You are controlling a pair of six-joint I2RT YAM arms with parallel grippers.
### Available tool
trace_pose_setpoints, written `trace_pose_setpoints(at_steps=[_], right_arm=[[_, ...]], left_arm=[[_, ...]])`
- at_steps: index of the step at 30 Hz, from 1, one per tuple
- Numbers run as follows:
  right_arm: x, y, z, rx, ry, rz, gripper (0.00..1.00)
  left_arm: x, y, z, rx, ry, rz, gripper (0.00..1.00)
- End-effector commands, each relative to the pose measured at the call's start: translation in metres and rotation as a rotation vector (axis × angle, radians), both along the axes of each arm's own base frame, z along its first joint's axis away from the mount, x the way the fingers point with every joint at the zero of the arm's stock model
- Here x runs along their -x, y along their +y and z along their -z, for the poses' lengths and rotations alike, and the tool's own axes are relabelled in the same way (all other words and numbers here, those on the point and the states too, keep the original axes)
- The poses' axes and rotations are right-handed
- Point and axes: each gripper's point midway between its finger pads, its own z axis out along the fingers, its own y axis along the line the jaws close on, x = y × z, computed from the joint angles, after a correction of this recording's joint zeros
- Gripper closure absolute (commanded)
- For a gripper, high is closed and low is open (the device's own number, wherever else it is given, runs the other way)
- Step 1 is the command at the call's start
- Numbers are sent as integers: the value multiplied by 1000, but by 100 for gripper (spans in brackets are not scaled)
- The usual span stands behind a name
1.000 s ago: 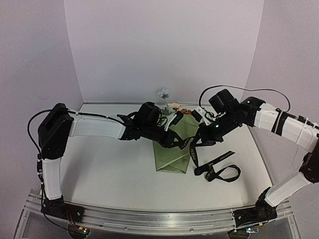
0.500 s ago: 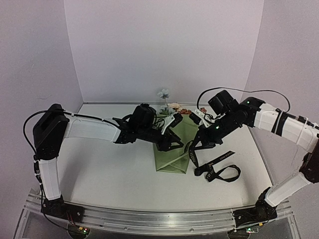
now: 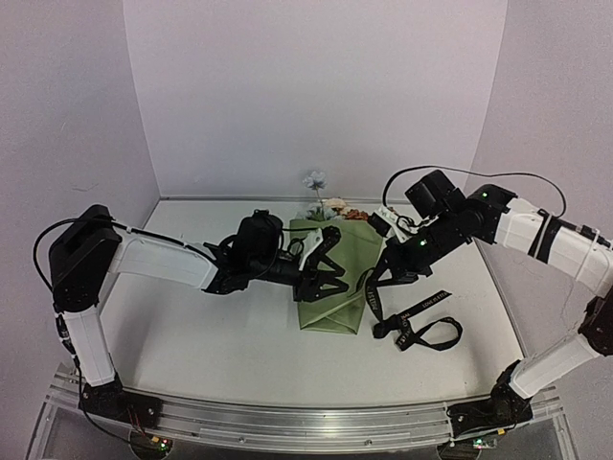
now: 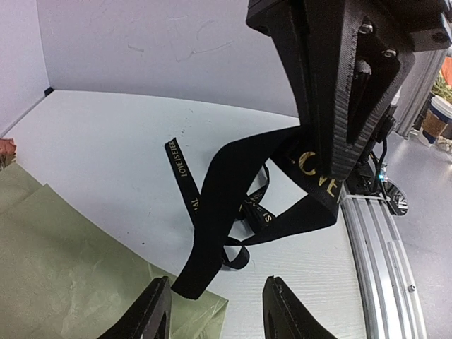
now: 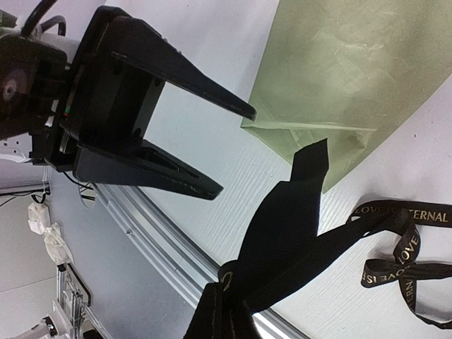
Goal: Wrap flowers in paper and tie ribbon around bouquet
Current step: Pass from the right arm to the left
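Black ribbon is clamped in the right pincer and held up just beside the bouquet, its loose end trailing on the table, likely so the left pincer, spread and empty over the bouquet, can catch it.

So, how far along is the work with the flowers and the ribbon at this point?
Done: the flowers lie wrapped in the paper, with the blooms out of the far end.
In hand: the right gripper is shut on the ribbon, lifting part of it beside the cone. The left gripper is open and empty above the paper.
Left: the ribbon is not yet around the cone, and no knot shows.
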Motion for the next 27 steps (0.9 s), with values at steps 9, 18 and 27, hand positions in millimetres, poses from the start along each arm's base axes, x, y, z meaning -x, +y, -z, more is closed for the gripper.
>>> trace_pose_setpoints(at_steps=[9,18,27], right_arm=[[5,11,-31,-81,-9,-21,100],[7,12,-32,-83,-12,-23,100],[1,2,-20,-24,-35,29,82]], left_arm=[[3,-25,-49,118,-165,57,52],[0,-42,-39,113,-155,63,55],[-33,-40,-45,125,-92,-162,99]])
